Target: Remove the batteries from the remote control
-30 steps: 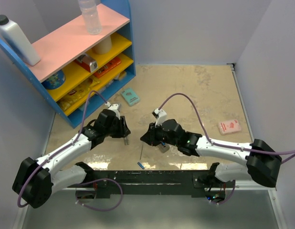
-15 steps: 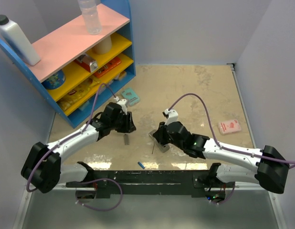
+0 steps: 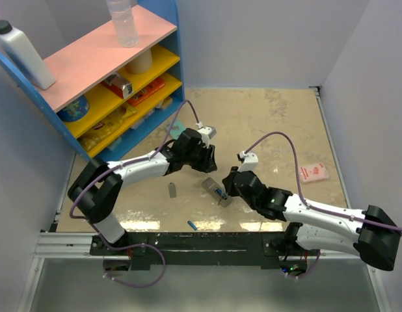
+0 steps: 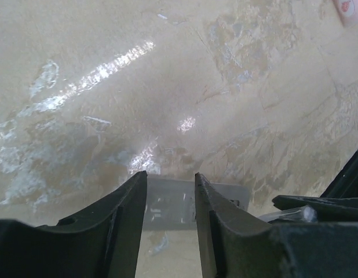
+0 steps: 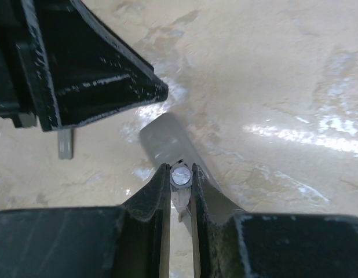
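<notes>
Grey remote (image 3: 211, 184) under right hand (image 3: 226, 190), thin rod pinched

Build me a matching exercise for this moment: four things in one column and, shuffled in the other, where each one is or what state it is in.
Things:
1. loose battery
2. pink packet
3. right gripper
4. left gripper

Places or states:
A. open, fingertips over the remote control
B. lying alone near the near edge of the table
C. shut on a thin rod
D. on the right side of the table, apart from both arms

Pairs: 1-B, 2-D, 3-C, 4-A.
</notes>
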Controlling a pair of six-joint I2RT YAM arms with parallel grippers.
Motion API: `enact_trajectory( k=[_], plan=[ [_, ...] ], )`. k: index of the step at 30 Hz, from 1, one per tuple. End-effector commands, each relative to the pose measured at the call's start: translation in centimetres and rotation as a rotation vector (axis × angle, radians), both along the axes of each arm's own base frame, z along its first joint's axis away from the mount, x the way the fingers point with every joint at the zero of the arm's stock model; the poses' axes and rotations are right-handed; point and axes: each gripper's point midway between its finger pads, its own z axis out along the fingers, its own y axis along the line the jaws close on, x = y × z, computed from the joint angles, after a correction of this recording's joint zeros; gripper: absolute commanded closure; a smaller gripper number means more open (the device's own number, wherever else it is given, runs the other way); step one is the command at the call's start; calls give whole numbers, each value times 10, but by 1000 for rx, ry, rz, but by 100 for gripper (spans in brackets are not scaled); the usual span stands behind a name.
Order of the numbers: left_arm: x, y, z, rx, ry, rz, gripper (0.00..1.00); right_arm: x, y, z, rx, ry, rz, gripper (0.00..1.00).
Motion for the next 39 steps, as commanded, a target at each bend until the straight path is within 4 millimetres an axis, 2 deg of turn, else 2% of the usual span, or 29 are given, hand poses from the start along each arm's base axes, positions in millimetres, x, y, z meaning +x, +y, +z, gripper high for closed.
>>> enact_trajectory(
  k=[1,6,10,12,17,20,25,28,30,35,36,39],
  plan=[
    [14,-26,5,-35,-45,-32,57,13,-42,7,-58,-62,-176,100],
    [17,-24,-24,20,-1,-12,59,24,-62,19,-64,-105,-255,100],
    [8,-14,-43,58,52,14,60,46,-78,22,-38,-117,-306,100],
    [-3,-7,-51,74,81,22,61,50,-78,25,-29,-122,-295,100],
    [-35,-2,-51,49,119,38,63,61,-72,44,-4,-157,-270,100],
    [-57,4,-58,49,161,41,65,67,-67,53,26,-163,-256,100],
    [-74,-13,-45,-17,139,14,66,59,-61,61,74,-134,-226,100],
    [-84,-21,-45,-12,147,0,67,54,-62,71,120,-149,-217,100],
    [-90,-24,-44,-11,150,-9,67,53,-62,70,122,-150,-210,100],
    [-91,-27,-32,-56,150,22,66,50,-51,66,165,-152,-161,100],
    [-92,-29,-22,-90,145,22,65,50,-50,66,176,-152,-157,100],
    [-89,-25,-10,-105,125,47,63,50,-45,67,218,-174,-140,100]
  ],
)
